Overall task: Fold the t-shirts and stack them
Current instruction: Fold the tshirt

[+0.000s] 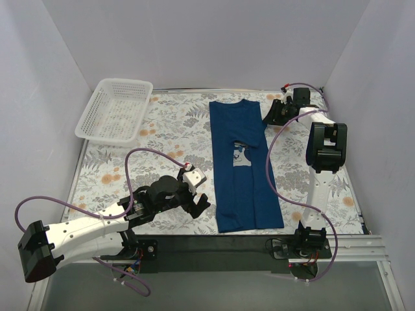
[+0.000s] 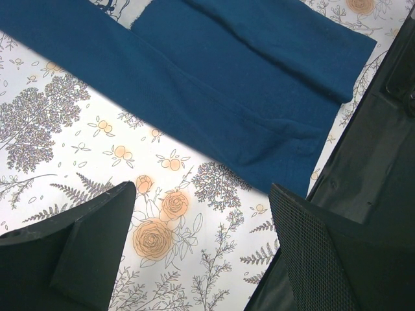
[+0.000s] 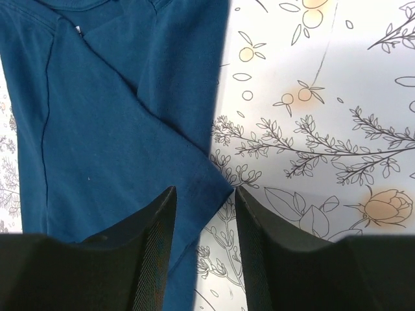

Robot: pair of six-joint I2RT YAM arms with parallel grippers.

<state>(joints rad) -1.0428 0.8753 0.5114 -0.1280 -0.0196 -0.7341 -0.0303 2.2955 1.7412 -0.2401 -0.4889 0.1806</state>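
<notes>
The navy t-shirt (image 1: 245,165) lies flat in the middle of the table, folded lengthwise into a long strip, collar at the far end. A bit of its grey print (image 1: 241,155) shows between the folded sides. My left gripper (image 1: 202,203) is open and empty over the cloth just left of the shirt's near hem corner; the left wrist view shows the shirt (image 2: 246,84) beyond the gripper (image 2: 202,194). My right gripper (image 1: 270,116) is open at the shirt's far right edge. In the right wrist view a folded corner of the shirt (image 3: 117,129) lies between the gripper's (image 3: 205,192) spread fingers.
A white mesh basket (image 1: 115,109) stands at the far left corner. A floral tablecloth (image 1: 162,136) covers the table. A black strip (image 1: 214,245) runs along the near edge, also seen in the left wrist view (image 2: 369,162). White walls enclose three sides.
</notes>
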